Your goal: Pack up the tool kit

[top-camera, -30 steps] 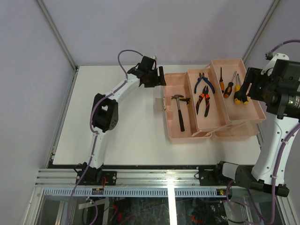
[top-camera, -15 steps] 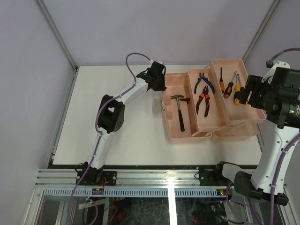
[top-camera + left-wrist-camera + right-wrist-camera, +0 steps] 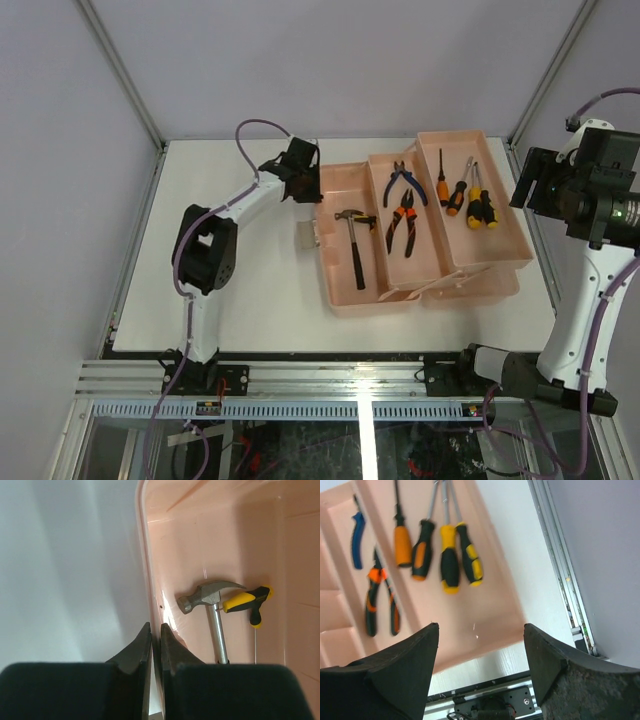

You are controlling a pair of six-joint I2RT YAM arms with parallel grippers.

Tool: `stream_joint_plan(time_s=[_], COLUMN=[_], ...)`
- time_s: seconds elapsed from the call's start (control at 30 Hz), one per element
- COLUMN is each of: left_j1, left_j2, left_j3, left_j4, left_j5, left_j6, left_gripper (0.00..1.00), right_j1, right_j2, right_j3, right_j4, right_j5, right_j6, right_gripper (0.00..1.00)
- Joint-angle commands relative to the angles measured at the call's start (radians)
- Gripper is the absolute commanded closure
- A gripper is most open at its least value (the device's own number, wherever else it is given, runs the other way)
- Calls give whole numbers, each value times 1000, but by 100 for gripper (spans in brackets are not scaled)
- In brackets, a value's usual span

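Note:
The salmon-pink toolbox [image 3: 338, 275] lies open on the white table. Its left compartment holds a small hammer [image 3: 352, 245] [image 3: 207, 596] and a yellow-black T-handle tool [image 3: 247, 602]. The middle tray carries orange pliers [image 3: 404, 218] and blue pliers [image 3: 408, 180]. Several screwdrivers [image 3: 462, 195] [image 3: 449, 555] lie in the right section. My left gripper [image 3: 307, 186] [image 3: 155, 630] is shut on the box's thin left wall [image 3: 144, 555] near its far corner. My right gripper [image 3: 527, 182] [image 3: 481, 630] hangs open above the box's right near corner, holding nothing.
A grey latch [image 3: 307, 235] sticks out from the box's left side. The table's right edge and a metal rail [image 3: 560, 565] run close beside the box. Frame posts stand at the back corners.
My left gripper has closed on the box's left wall and moved left, and the whole toolbox has slid left with it. The right gripper stays open.

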Motion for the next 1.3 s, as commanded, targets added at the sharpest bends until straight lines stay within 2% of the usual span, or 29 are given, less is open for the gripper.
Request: stream_joint_plan(time_s=[0.0, 0.17, 0.3, 0.43, 0.57, 0.67, 0.73, 0.93, 1.13, 1.27], left_j1=[131, 223, 295, 339, 352, 354, 356, 357, 355, 356], left_j2=[-107, -192, -224, -228, -226, -214, -202, -153, -120, -119], left_j3=[-114, -214, -249, -273, -291, -290, -285, -243, -197, -187], left_j4=[-56, -59, -78, -102, -102, -101, -100, -103, -119, -123], left_j5=[16, 29, 46, 65, 80, 96, 105, 123, 136, 144], left_j6=[263, 446, 545, 568, 563, 550, 535, 471, 416, 391], left_gripper=[100, 100, 100, 100, 100, 93, 85, 83, 85, 86], right_j1=[-1, -1, -1, -7, -17, -16, -13, 32, 141, 166], right_j2=[65, 157, 192, 177, 182, 189, 185, 129, 49, 9], right_j3=[32, 71, 16, -210, -446, -597, -670, -817, -991, -1082], right_j4=[100, 147, 211, 344, 488, 599, 649, 658, 719, 733], right_j5=[-18, -57, -98, -210, -428, -613, -681, -683, -633, -592], right_j6=[10, 12, 17, 36, 75, 119, 144, 119, 171, 178], right_gripper=[24, 23, 22, 20, 19, 21, 23, 24, 24, 25])
